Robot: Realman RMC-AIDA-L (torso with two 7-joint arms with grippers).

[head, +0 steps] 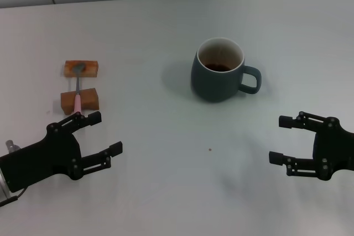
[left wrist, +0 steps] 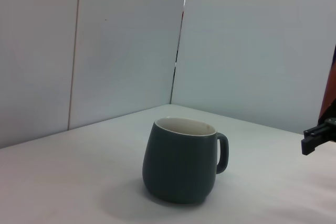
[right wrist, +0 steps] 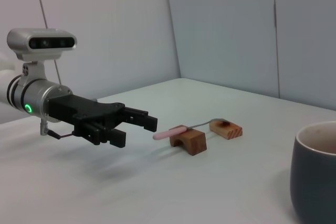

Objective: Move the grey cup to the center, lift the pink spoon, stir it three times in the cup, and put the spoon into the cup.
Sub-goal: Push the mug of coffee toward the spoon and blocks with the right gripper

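Note:
The grey cup [head: 219, 70] stands upright at the middle of the table, handle toward my right, with dark liquid inside; it also shows in the left wrist view [left wrist: 182, 159] and at the edge of the right wrist view [right wrist: 316, 171]. The pink spoon [head: 78, 92] lies across two wooden blocks at the far left, bowl on the far block; it also shows in the right wrist view [right wrist: 178, 129]. My left gripper [head: 105, 134] is open and empty, just in front of the spoon's handle end. My right gripper [head: 282, 139] is open and empty, at the front right of the cup.
Two brown wooden blocks [head: 81, 68] [head: 81, 101] carry the spoon at the left. A small dark speck [head: 209, 150] lies on the white table in front of the cup. A pale wall runs along the table's far edge.

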